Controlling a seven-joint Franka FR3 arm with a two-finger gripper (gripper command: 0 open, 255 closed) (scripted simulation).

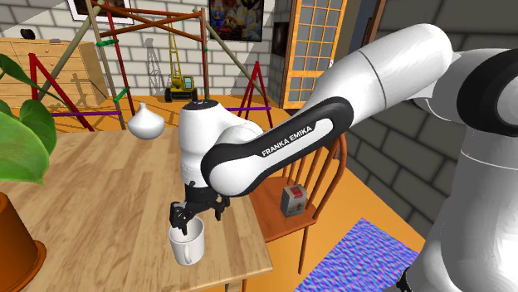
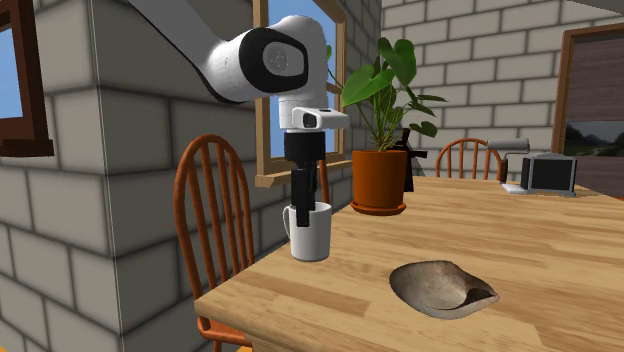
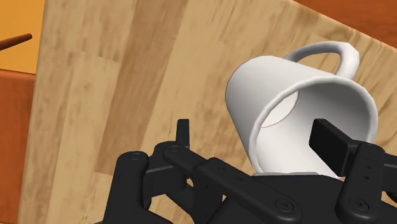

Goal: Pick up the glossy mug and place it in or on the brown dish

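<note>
A glossy white mug (image 1: pixel 187 246) (image 2: pixel 312 235) (image 3: pixel 299 105) stands upright near the edge of the wooden table (image 1: pixel 100 207) (image 2: pixel 540 250). My black gripper (image 1: pixel 186 217) (image 2: pixel 302 205) (image 3: pixel 257 135) is lowered onto it and open. One finger (image 3: pixel 333 141) reaches inside the mug and the other finger (image 3: pixel 183 130) stays outside, so the wall on the side away from the handle lies between them, unclasped. The shallow brownish-grey dish (image 2: pixel 442 287) lies on the table apart from the mug. It is hidden behind my arm in the shoulder view.
A potted plant (image 1: pixel 18 141) (image 2: pixel 380 165) stands on the table. A wooden chair (image 1: pixel 303 195) (image 2: pixel 215 225) sits right beside the table edge by the mug, with a small grey box (image 1: pixel 292 199) on its seat. A dark appliance (image 2: pixel 545 174) sits at the table's far side.
</note>
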